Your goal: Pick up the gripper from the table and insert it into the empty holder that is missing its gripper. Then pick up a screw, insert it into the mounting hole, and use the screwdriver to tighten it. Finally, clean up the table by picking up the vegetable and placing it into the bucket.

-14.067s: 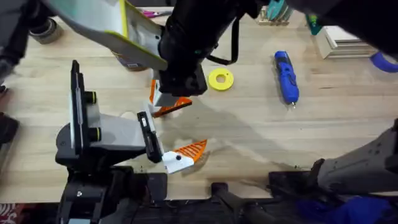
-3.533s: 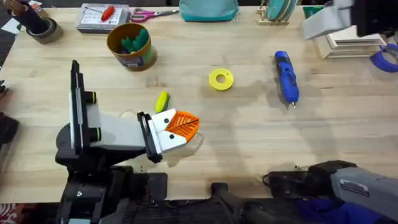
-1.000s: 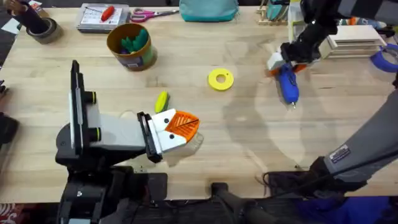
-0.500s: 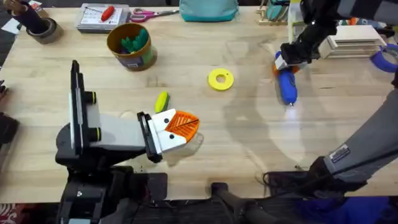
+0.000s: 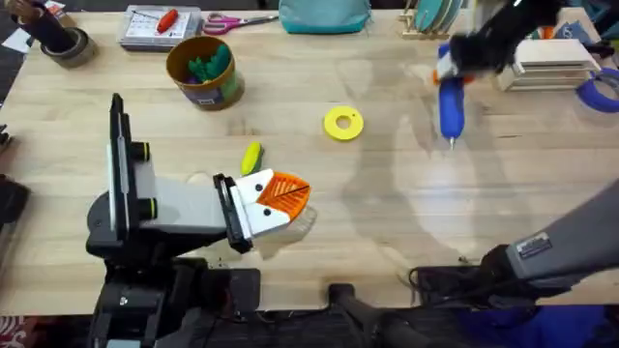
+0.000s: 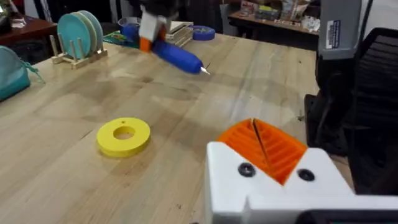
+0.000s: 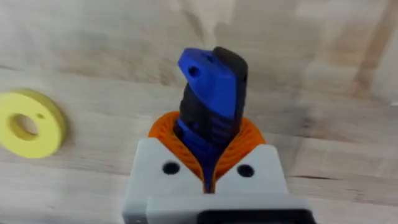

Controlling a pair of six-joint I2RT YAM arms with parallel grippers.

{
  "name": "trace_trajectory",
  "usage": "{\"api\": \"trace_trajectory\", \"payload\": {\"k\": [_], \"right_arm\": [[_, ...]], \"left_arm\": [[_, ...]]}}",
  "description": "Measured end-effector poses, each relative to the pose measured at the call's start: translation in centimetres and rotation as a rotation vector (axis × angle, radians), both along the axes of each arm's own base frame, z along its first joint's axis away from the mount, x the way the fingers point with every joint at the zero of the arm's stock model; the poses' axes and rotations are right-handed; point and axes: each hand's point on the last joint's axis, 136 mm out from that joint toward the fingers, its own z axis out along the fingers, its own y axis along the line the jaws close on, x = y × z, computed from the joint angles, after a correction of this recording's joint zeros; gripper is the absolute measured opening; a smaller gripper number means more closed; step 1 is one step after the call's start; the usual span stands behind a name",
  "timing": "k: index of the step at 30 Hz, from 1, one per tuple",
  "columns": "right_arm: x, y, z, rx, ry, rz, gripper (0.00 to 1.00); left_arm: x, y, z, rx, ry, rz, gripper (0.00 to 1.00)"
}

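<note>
My right gripper [image 5: 453,66] is shut on the blue screwdriver [image 5: 451,106] and holds it off the table at the far right. In the right wrist view, its orange pads [image 7: 168,127] clamp the screwdriver [image 7: 211,99]. My left gripper [image 5: 290,193] rests near the front left. Both its white mounts carry orange ribbed tips [image 6: 273,149], pressed together. The toy corn [image 5: 251,156] lies just beyond it. The yellow-brown bucket [image 5: 203,72], with green items inside, stands at the far left. The left wrist view shows the lifted screwdriver [image 6: 179,56]. The screw is out of view.
A flat yellow ring [image 5: 343,123] lies mid-table, seen also as the ring [image 6: 124,135] and the ring [image 7: 28,130]. Along the far edge are a tape roll [image 5: 60,43], a tool tray [image 5: 160,24], scissors [image 5: 237,19], a teal bag [image 5: 324,14], a plate rack [image 6: 78,34] and a white box [image 5: 551,60].
The right gripper came down onto the screwdriver, closed on it and has now lifted it toward the far edge. The left arm, corn and ring have not moved.
</note>
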Motion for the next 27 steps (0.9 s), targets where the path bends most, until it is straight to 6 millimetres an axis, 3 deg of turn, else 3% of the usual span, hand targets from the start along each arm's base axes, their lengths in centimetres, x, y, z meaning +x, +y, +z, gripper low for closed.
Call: {"api": "trace_trajectory", "payload": {"k": [5, 9, 13, 21, 27], "right_arm": [[2.2, 0.3, 8.5, 0.012, -0.233, -0.024, 0.026], [2.3, 1.1, 14.7, 0.019, -0.389, -0.02, 0.026], [1.7, 3.0, 19.0, 0.035, -0.503, 0.018, 0.026], [1.5, 6.4, 25.6, 0.108, -0.734, 0.057, 0.026], [2.0, 10.6, 30.3, 0.273, -0.899, 0.144, 0.026]], "left_arm": [[0.0, 0.0, 0.0, 0.0, 0.0, 0.0, 0.016], [0.0, 0.0, 0.0, 0.0, 0.0, 0.0, 0.016], [0.0, 0.0, 0.0, 0.0, 0.0, 0.0, 0.016], [0.0, 0.0, 0.0, 0.0, 0.0, 0.0, 0.016], [0.0, 0.0, 0.0, 0.0, 0.0, 0.0, 0.016]]}}
